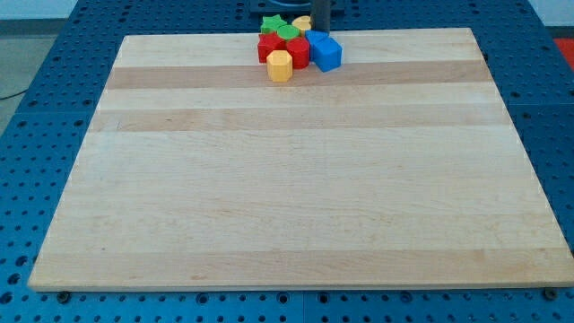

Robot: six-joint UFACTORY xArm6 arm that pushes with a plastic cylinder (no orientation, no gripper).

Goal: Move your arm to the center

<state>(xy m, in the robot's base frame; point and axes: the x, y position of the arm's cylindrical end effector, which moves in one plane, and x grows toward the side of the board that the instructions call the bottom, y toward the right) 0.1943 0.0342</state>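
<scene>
Several blocks sit bunched together at the view's top centre of the wooden board (287,179). A yellow hexagonal block (280,65) is nearest the view's bottom. A blue cube (326,52) is at the cluster's right. Two red blocks (271,47) (298,50) sit in the middle. A green block (272,22) and a round green block (287,33) lie behind them, with a yellow block (302,22) beside them. My dark rod comes down at the top edge; my tip (320,32) stands just behind the blue cube, at the cluster's upper right. Whether it touches a block cannot be told.
The board rests on a blue perforated table (54,108) that shows on all sides. The cluster lies close to the board's top edge (179,37).
</scene>
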